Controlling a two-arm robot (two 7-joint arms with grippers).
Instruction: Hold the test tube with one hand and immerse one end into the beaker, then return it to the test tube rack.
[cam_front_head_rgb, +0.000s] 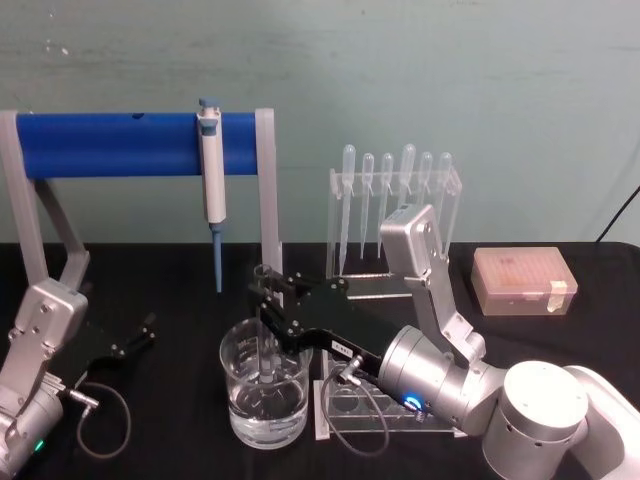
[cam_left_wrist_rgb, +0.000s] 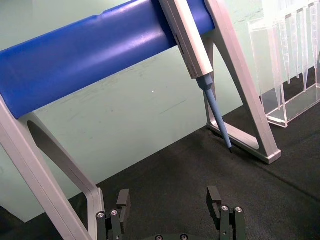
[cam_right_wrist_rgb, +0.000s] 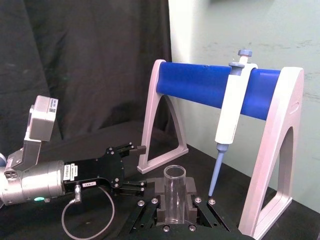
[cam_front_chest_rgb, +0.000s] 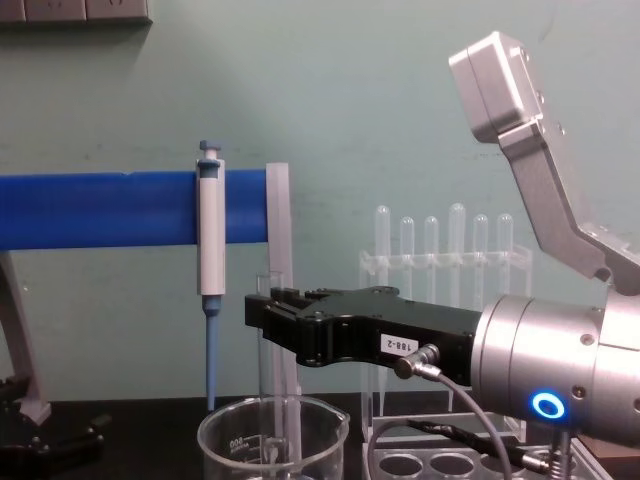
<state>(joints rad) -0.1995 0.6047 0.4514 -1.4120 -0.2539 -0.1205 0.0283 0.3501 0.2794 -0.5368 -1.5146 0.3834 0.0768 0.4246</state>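
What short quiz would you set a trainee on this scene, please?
1. True or false: the right gripper is shut on the test tube.
2. The tube's lower end is: A in the beaker; B in a rack hole; C lying on its side.
3. Which gripper sits idle with jaws apart, and where?
Key: 1 true. 2 A. 3 The left gripper, at the robot's left, near the blue stand.
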